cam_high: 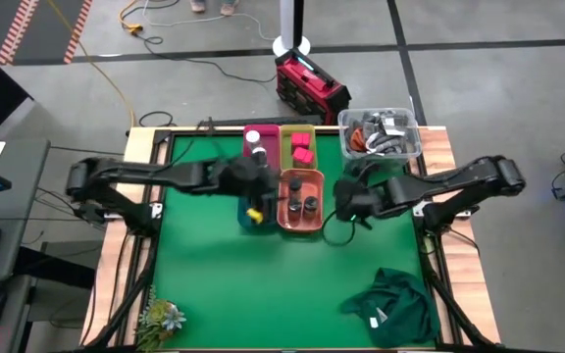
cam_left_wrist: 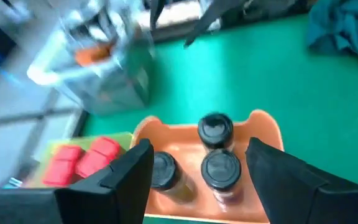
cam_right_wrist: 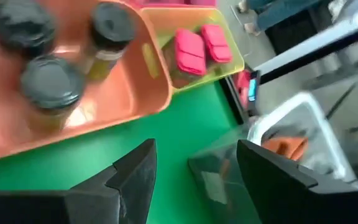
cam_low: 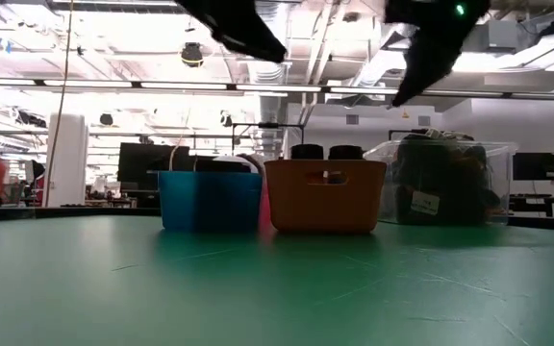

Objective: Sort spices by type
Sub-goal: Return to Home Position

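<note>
Three dark round jars [cam_left_wrist: 219,168] stand upright in the orange bin [cam_high: 302,218]. Spice containers with pink-red lids stand in the yellow-green bin [cam_high: 314,132]. A white-capped jar [cam_high: 253,137] stands in the pink bin [cam_high: 268,157]. My left gripper [cam_left_wrist: 199,144] hovers open above the blue bin [cam_low: 210,197] and the orange bin's left side, with nothing between its fingers. My right gripper [cam_right_wrist: 196,146] hangs open over the table just right of the orange bin, also holding nothing. In the high view they are my left gripper [cam_high: 258,188] and my right gripper [cam_high: 344,208].
A clear box of cables [cam_high: 381,132] stands at the far right corner, close behind my right arm. A crumpled green cloth [cam_high: 390,304] lies at the near right. A small plant [cam_high: 160,319] sits at the near left edge. Bare green table [cam_high: 224,284] spreads toward the near side.
</note>
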Controlling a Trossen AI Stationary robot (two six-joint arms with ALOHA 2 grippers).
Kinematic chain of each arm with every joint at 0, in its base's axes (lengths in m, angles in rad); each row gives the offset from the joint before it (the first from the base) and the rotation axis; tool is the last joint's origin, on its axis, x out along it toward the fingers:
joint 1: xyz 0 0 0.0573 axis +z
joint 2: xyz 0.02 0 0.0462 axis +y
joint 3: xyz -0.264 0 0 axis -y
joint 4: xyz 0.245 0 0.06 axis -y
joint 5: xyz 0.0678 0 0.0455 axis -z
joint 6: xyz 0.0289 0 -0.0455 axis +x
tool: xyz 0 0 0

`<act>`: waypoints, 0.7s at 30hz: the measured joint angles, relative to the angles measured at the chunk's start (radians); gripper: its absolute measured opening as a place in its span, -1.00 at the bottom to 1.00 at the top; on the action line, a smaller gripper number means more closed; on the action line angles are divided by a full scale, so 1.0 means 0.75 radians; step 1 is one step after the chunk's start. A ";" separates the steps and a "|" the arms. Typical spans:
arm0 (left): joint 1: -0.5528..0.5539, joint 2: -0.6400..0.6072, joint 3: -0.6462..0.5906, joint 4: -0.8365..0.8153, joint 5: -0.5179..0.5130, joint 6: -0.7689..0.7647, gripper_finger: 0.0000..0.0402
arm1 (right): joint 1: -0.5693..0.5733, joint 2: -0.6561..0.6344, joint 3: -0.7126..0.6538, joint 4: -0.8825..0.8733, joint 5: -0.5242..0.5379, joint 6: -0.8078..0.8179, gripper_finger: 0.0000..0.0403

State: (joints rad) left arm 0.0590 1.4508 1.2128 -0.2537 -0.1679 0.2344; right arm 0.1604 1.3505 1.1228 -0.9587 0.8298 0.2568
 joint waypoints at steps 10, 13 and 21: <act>-0.163 -0.441 -0.622 0.461 -0.164 -0.117 0.09 | -0.041 -0.543 -0.654 0.893 -0.387 -0.240 0.29; -0.166 -0.559 -0.776 0.557 -0.167 -0.197 0.08 | -0.051 -0.646 -0.778 1.039 -0.449 -0.308 0.29; -0.205 -0.851 -1.001 0.608 -0.220 -0.240 0.07 | -0.148 -0.938 -1.019 1.211 -0.653 -0.282 0.29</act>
State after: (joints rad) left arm -0.0946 0.8124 0.4618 0.2020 -0.3325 0.0540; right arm 0.0497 0.6471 0.3589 -0.0502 0.3399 0.0454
